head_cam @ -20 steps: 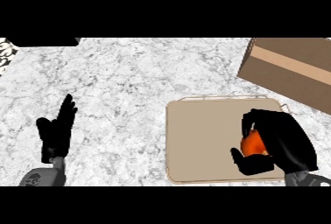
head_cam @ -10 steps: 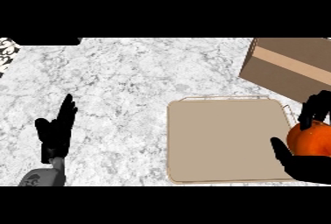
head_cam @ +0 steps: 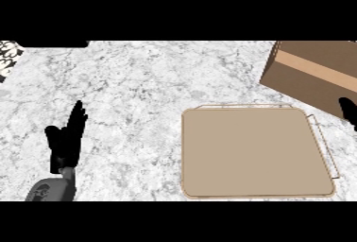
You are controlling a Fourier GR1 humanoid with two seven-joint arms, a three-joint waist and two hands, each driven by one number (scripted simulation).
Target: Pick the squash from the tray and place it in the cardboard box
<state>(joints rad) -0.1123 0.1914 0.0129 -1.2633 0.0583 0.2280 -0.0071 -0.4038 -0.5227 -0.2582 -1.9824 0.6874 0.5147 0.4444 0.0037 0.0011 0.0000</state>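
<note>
The tan tray (head_cam: 252, 152) lies flat on the counter at the centre right, and nothing rests on it. Beyond it, at the upper right, stands the brown cardboard box (head_cam: 315, 71) with a lighter tape stripe. No squash shows anywhere in the head view. Of my right hand (head_cam: 348, 111) only a small black part shows at the right edge, beside the box's near side and above the tray's far right corner. My left hand (head_cam: 67, 141) rests open at the lower left, fingers straight and pointing up, holding nothing.
The white marble counter (head_cam: 140, 85) spreads left of the tray. A black-and-white patterned object (head_cam: 7, 56) sits at the far left top corner, and a dark strip (head_cam: 53, 43) lies along the top edge.
My right hand lifted the orange squash off the tray and carried it right, nearly out of view; the squash is now out of sight. The left hand stayed put.
</note>
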